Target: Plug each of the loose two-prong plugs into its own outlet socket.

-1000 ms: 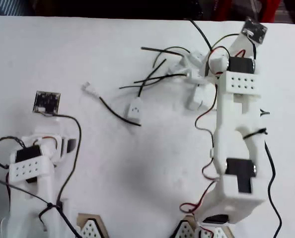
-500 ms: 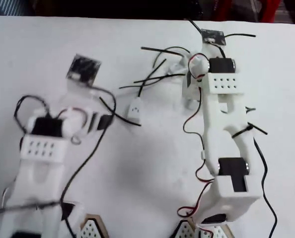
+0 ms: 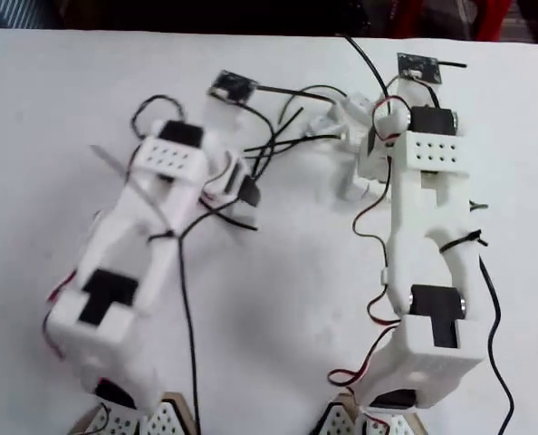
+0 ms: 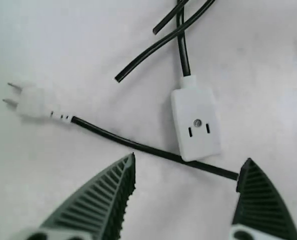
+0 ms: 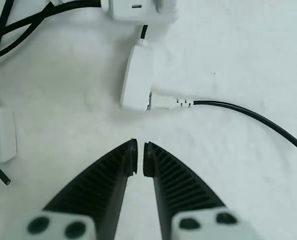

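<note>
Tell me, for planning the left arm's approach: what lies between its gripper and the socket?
A black cord from the plug crosses there, shown in the left wrist view.

On the flat white table (image 3: 278, 299), 1 white rectangular outlet socket (image 4: 196, 125) lies against the black cord (image 4: 118, 140) of a loose white two-prong plug (image 4: 32, 103). To the right, a second white plug (image 5: 163, 101) sits in a second white socket (image 5: 137, 82).

The white plastic left arm (image 3: 129, 240) angles inward, its grey ribbed gripper (image 4: 188, 160) spread wide. The white right arm (image 3: 427, 213) reaches straight ahead, its black ribbed gripper (image 5: 140, 150) nearly closed.
</note>
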Controlling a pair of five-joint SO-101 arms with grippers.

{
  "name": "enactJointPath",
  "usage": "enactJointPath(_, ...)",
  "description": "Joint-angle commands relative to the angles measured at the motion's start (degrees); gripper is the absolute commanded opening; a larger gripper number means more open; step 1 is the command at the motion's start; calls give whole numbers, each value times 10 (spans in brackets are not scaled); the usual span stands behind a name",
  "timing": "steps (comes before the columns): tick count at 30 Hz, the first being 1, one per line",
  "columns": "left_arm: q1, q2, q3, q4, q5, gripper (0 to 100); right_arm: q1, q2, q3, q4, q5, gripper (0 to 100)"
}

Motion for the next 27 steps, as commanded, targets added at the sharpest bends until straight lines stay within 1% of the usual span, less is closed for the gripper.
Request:
enactJointPath(1, 18, 110, -137, 25, 5, 321, 6, -7, -5, -7, 4, 19)
enactJointPath(5, 17, 213, -241, 57, 5, 320, 6, -7, -5, -7, 6, 19)
enactJointPath(8, 18, 284, -324, 102, 5, 311, 6, -8, -5, -5, 7, 19)
enactJointPath(10, 22, 327, -383, 133, 4, 277, 6, -9, -5, -5, 8, 19)
enactJointPath(16, 25, 423, -549, 218, 1, 129, 6, -7, -5, -5, 8, 19)
enactJointPath(20, 23, 432, -681, 312, 0, 89, 7, -7, -5, -5, 8, 19)
enactJointPath(22, 21, 430, -729, 322, -4, 72, 7, -7, -5, -5, 8, 19)
enactJointPath(24, 16, 420, -742, 321, -24, 59, 7, -7, -5, -5, 8, 19)
enactJointPath(27, 14, 388, -713, 321, -38, 55, 7, -6, -5, -5, 8, 19)
